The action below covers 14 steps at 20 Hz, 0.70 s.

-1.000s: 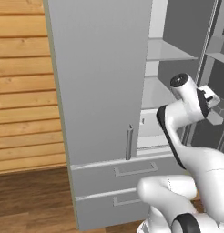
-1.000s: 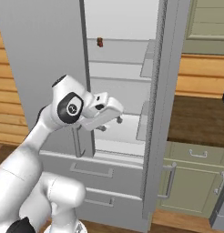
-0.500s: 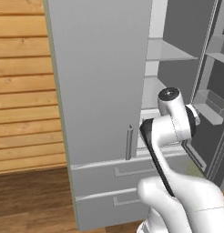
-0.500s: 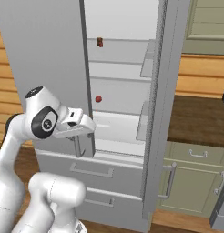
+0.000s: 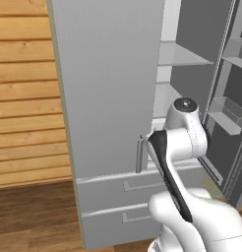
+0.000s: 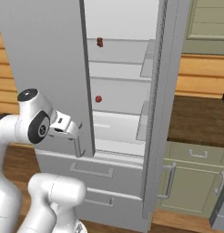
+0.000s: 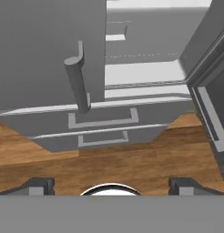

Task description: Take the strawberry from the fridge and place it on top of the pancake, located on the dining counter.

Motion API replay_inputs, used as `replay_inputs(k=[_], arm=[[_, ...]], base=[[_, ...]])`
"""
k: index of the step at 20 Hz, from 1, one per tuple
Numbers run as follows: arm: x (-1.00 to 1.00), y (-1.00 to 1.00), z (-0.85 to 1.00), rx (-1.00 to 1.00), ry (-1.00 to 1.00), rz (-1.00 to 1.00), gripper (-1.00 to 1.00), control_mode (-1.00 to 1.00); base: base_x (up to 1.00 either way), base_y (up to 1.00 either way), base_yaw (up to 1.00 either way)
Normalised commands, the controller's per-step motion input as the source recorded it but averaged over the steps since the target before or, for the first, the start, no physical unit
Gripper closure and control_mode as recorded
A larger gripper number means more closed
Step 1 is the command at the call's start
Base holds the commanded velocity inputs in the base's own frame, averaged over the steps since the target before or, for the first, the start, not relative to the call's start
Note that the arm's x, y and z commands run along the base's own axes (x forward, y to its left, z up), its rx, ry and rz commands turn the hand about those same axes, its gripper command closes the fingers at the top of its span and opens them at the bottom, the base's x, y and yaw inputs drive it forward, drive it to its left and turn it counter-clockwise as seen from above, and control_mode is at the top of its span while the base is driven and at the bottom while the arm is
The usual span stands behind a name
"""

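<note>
The tall light grey fridge (image 6: 123,113) stands with its right door swung open, showing pale shelves (image 6: 118,73) stacked one above another. On the middle shelf sits a tiny red strawberry (image 6: 99,98) — alone, near the left side. One shelf higher, a small dark reddish item (image 6: 100,42) rests toward the left too — too small to identify.

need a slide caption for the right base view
Fridge right door open, two small red items on its shelves, strawberry on the middle one; arm waits outside.

Arm (image 6: 36,125) bent low, fingers (image 7: 41,185) spread wide, empty.
</note>
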Motion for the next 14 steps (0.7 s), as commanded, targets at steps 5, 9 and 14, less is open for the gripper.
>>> replay_inputs(k=[5,9,14], arm=[[0.44,0.05,0.0,0.06,0.0,0.0,-1.0,-1.0],[0.31,0.19,0.0,0.02,0.0,0.0,-1.0,-1.0],[0.3,0.23,-0.05,0.01,0.0,0.0,-1.0,-1.0]], base=[[0.0,0.0,0.0],[0.0,0.0,0.0],[0.0,0.0,0.0]])
